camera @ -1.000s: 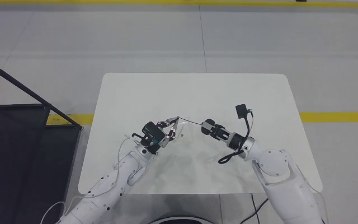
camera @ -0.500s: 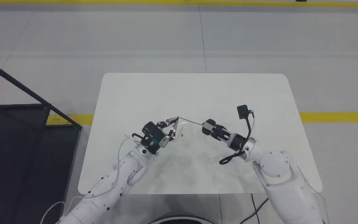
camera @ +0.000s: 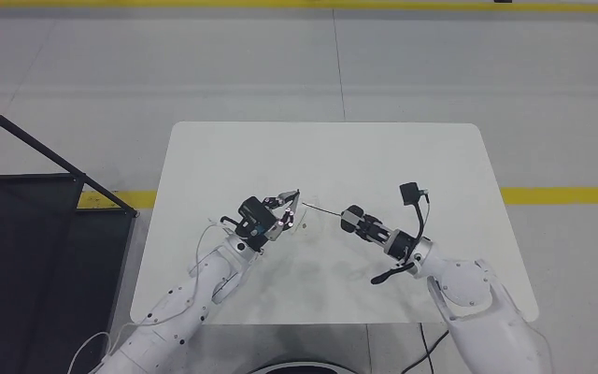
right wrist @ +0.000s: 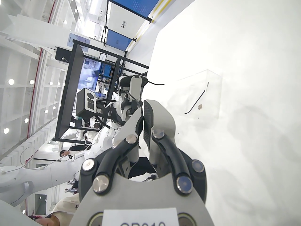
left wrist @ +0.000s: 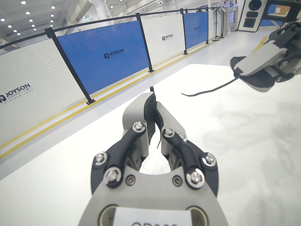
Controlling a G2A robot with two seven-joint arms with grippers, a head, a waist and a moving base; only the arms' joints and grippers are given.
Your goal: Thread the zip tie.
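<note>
The left pincer (left wrist: 152, 104) pinched the head (left wrist: 152, 88), the right pincer (right wrist: 144, 109) the tail of the light, whippy zip tie (left wrist: 207, 92); gripping nearer its tip seemed steadier.

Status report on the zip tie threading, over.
Left gripper shut on zip tie head. Right gripper shut on strap. Strap tip short of head, unthreaded. Path between unobstructed.

Zip tie (left wrist: 202, 93) as reference. Left gripper (left wrist: 151, 99) and right gripper (left wrist: 237, 70) close in from both sides, narrow gap between. Beyond it, open desk (camera: 374, 159) gives passage. Wrist camera (camera: 408, 194) stands near, on the right gripper's side.
</note>
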